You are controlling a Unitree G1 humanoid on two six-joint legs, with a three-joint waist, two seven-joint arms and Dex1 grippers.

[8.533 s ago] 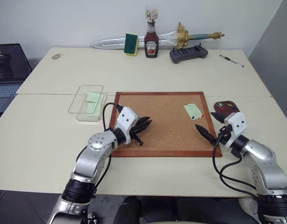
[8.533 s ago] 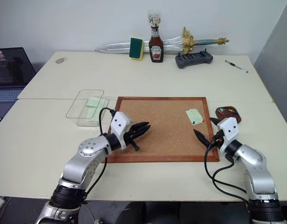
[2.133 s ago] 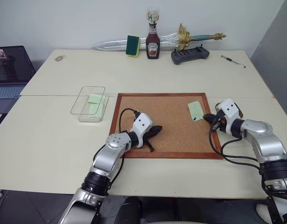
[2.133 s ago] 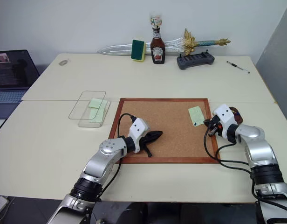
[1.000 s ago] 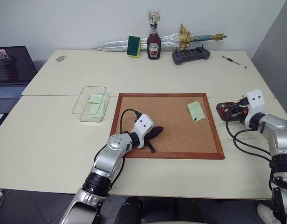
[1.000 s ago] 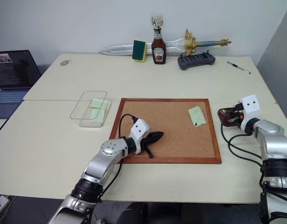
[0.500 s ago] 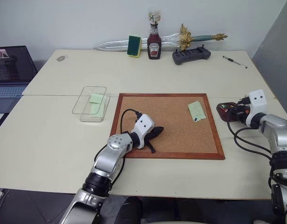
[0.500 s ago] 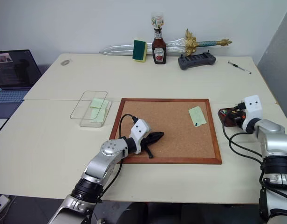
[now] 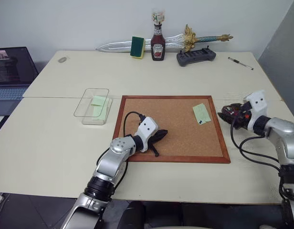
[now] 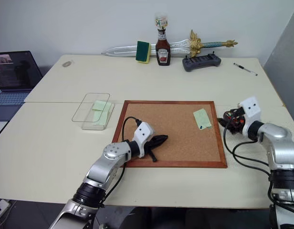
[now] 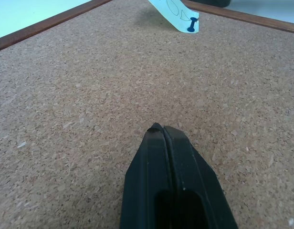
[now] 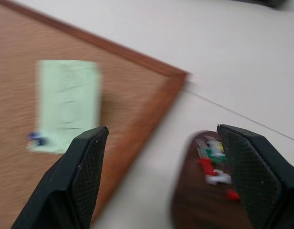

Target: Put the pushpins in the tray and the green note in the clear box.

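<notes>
On the cream table (image 9: 51,143), at the cork pinboard with its reddish wooden frame (image 9: 173,125), we catalogued the following.

Item: pale green paper note (image 9: 201,113), lying on the board near its right edge, held by one dark blue pushpin (image 11: 190,27) at its lower corner.

Item: small dark maroon tray (image 12: 204,210), on the table just off the board's right frame, holding several pushpins with red, green and white heads (image 12: 213,164).

Item: shallow clear plastic box (image 9: 92,105), left of the board, with green paper already lying inside.

Item: right gripper (image 12: 163,179), hovering between the tray and the board's right edge, pointed toward the note. Its jaws stood wide apart and empty, touching nothing.

Item: left gripper (image 11: 171,157), low over the middle of the board. Its jaws were pressed together with nothing between them; whether the tips touched the cork we could not tell.

Judgement on the step in hand: we took it to be the reach for the blue pin. To do it well, we thought the right gripper should narrow its jaws before arriving, straddle only the pin's head, and pull straight out from the cork so the paper did not tear or drag. The pin was far smaller than a finger, so a slow approach seemed wise. The note could go to the box only once that pin was out.
</notes>
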